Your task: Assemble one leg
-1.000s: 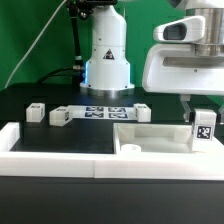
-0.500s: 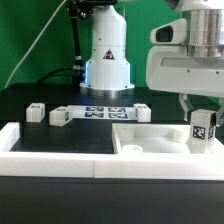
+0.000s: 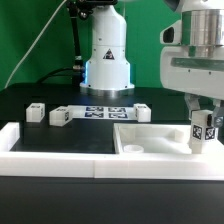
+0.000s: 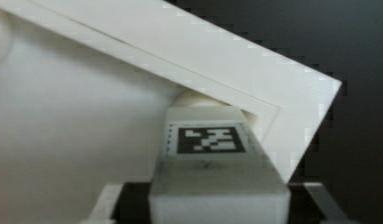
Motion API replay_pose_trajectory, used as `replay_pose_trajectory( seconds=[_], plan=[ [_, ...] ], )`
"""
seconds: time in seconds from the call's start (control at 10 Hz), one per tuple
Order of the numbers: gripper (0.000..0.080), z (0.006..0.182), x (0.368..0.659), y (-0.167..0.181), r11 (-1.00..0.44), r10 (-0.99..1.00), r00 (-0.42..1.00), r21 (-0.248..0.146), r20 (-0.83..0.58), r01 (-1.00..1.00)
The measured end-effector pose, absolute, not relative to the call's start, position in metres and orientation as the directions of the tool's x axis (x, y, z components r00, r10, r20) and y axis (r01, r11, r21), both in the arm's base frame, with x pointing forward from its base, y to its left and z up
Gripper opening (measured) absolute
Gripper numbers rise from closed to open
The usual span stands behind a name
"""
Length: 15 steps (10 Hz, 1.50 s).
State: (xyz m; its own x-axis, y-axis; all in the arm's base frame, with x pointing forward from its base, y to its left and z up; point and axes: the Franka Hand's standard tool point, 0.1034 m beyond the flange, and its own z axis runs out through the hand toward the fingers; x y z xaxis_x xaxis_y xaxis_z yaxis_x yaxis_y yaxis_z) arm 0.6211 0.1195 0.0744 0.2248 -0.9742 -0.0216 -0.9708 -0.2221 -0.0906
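Note:
My gripper (image 3: 203, 118) is shut on the leg (image 3: 203, 133), a short white post with a black-and-white tag, and holds it upright over the right end of the wide white slab (image 3: 150, 138). In the wrist view the leg (image 4: 211, 160) fills the space between my dark fingers (image 4: 135, 203), tag side up, its far end at the slab's corner (image 4: 259, 100). Whether the leg touches the slab I cannot tell.
Three more white legs (image 3: 37, 113) (image 3: 60, 117) (image 3: 143, 112) lie along the back of the black table. The marker board (image 3: 104, 112) lies between them before the robot base (image 3: 107, 60). A white rail (image 3: 50, 145) runs along the front.
My gripper has turned with the leg in it. The other parts have not moved.

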Motion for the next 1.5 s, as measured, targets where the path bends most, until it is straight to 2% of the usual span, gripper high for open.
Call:
replay_pose_trajectory(
  seconds=[0.3, 0.5, 0.6, 0.7, 0.8, 0.9, 1.0, 1.1, 1.5],
  plan=[
    [0.0291, 0.0745, 0.6206, 0.1210, 0.059, -0.997, -0.054, -0.094, -0.055, -0.994],
    [0.0291, 0.0744, 0.6208, 0.1207, 0.120, -0.991, -0.116, -0.074, -0.062, -0.990],
    [0.0319, 0.0742, 0.6208, 0.1211, 0.136, -0.989, -0.131, -0.074, -0.065, -0.988],
    [0.0494, 0.0739, 0.6207, 0.1210, 0.123, -0.991, -0.118, -0.074, -0.064, -0.990],
    [0.0494, 0.0735, 0.6209, 0.1192, 0.049, -0.997, -0.045, -0.078, -0.058, -0.996],
    [0.0598, 0.0734, 0.6208, 0.1187, 0.009, -0.998, -0.005, -0.079, -0.055, -0.997],
    [0.0598, 0.0735, 0.6202, 0.1184, -0.072, -0.996, 0.076, -0.076, -0.049, -0.994],
    [0.0640, 0.0734, 0.6208, 0.1195, -0.169, -0.984, 0.173, -0.086, -0.040, -0.982],
    [0.0649, 0.0707, 0.6205, 0.1222, -0.489, -0.871, 0.491, -0.079, -0.011, -0.869]
  ],
)
